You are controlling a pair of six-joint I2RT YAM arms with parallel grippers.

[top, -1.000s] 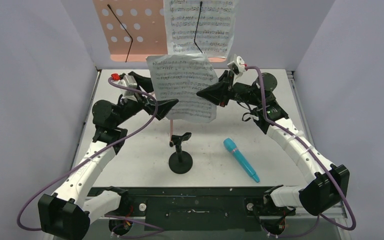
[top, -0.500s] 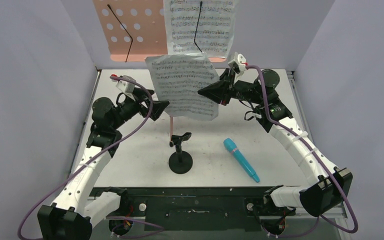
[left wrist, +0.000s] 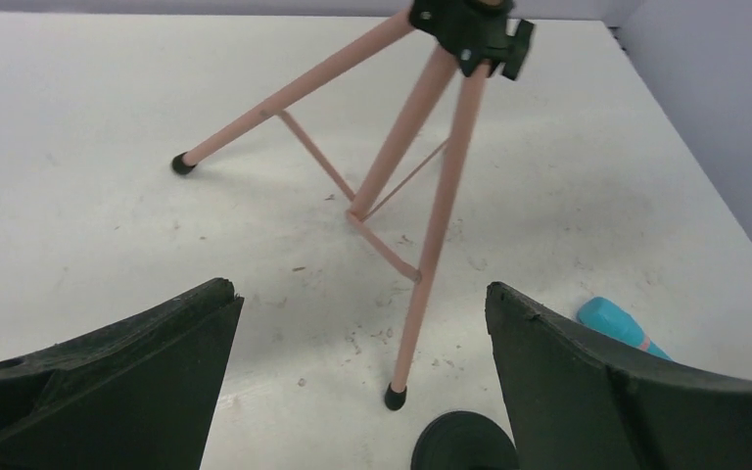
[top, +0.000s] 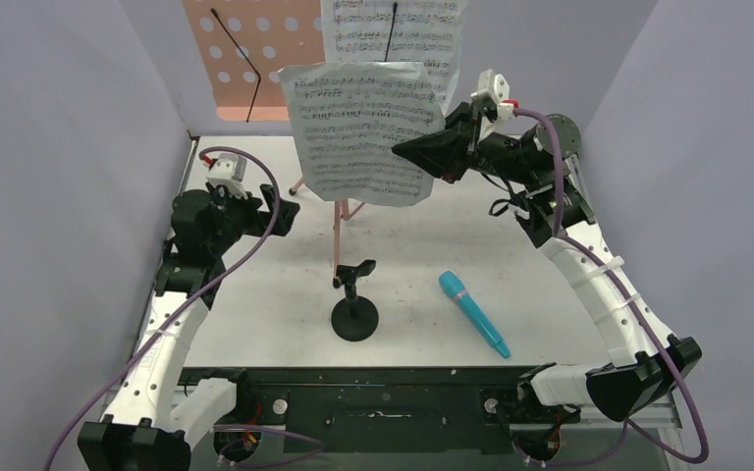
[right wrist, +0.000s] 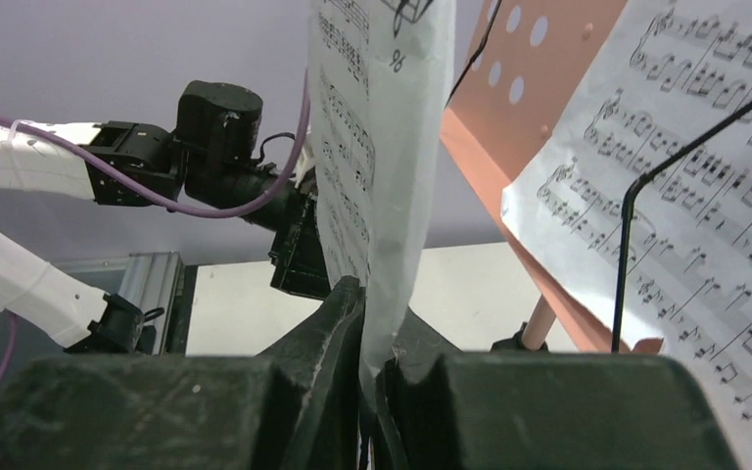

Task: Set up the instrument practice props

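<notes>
Black first, nearest the arm bases: short mic stand [top: 354, 317], upright on its round base on the white table [top: 255, 314]. Just to the right, teal toy microphone [top: 471, 312] flat on the tabletop, on a slant, near the stand but not touching.

Further in, left side: left gripper [top: 283, 209] well above the table, fingers [left wrist: 117, 382] spread wide, gripping nothing. Through its wrist camera, both dark fingers at the lower corners and, dead ahead between them, the pink tripod legs of the music stand [left wrist: 445, 196], black-capped feet planted on the table, a black clamp [left wrist: 475, 34] at the top of the legs. Rim of the mic stand's base and one end of the teal microphone peeking in at the bottom edge.

Higher up, right of centre: right gripper [top: 400, 154] raised well above the table, fingers pressed together on the right edge of a loose sheet-music page [top: 358, 128]. Page hanging upright in the air, printed side toward the near edge, in front of the music stand's upper part; touching it or not, impossible to tell. From the right wrist camera, paper edge-on, nipped tight between the two fingers.

Farthest back, against the rear wall: perforated pink desk [top: 250, 37] of the stand, second page [top: 432, 39] resting on its right half behind a thin black wire arm [top: 393, 34], left half showing its holes and a second wire [top: 237, 43].
</notes>
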